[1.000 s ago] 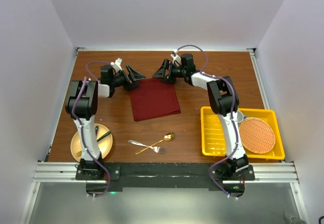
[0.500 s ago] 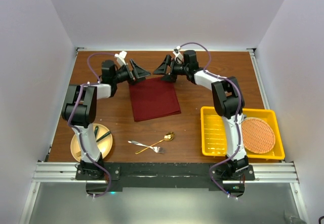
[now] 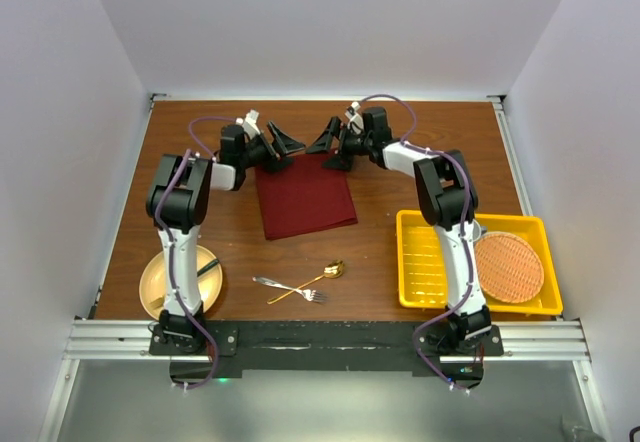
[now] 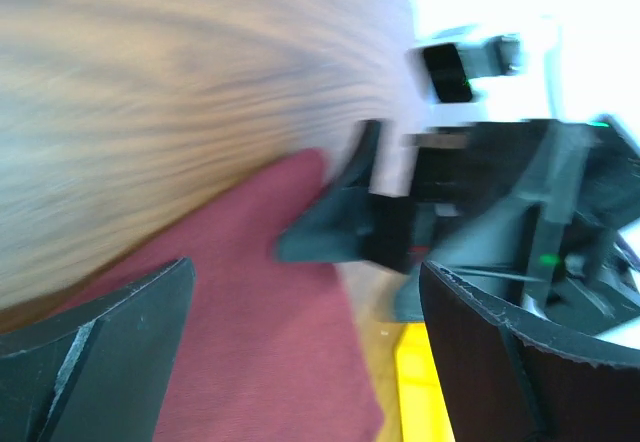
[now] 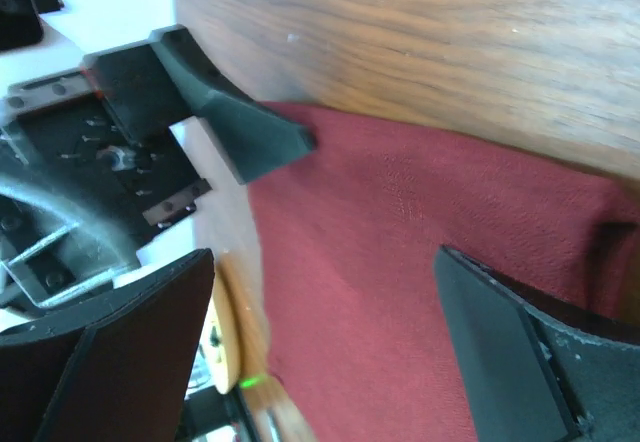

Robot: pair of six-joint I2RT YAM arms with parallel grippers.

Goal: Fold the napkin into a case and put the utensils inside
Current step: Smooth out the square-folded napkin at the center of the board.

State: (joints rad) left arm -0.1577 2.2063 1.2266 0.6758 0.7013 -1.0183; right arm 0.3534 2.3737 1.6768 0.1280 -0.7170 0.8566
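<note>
The maroon napkin (image 3: pixel 305 196) lies flat as a folded square in the middle of the table. My left gripper (image 3: pixel 283 146) hovers open at its far left corner and my right gripper (image 3: pixel 331 146) open at its far edge, facing each other. In the left wrist view the napkin (image 4: pixel 270 332) fills the space between my open fingers (image 4: pixel 110 347), with nothing held. In the right wrist view the cloth (image 5: pixel 400 292) lies likewise under open fingers (image 5: pixel 510 352). The silver fork (image 3: pixel 275 284) and gold spoon (image 3: pixel 322 273) lie crossed near the front edge.
A yellow tray (image 3: pixel 430 262) at the right front holds a round orange woven mat (image 3: pixel 508 265). A tan plate (image 3: pixel 160 287) with dark green-handled cutlery sits at the left front. White walls close in the table on three sides.
Both grippers stayed open at the napkin's far edge; the left one has shifted right. The napkin and utensils have not moved.
</note>
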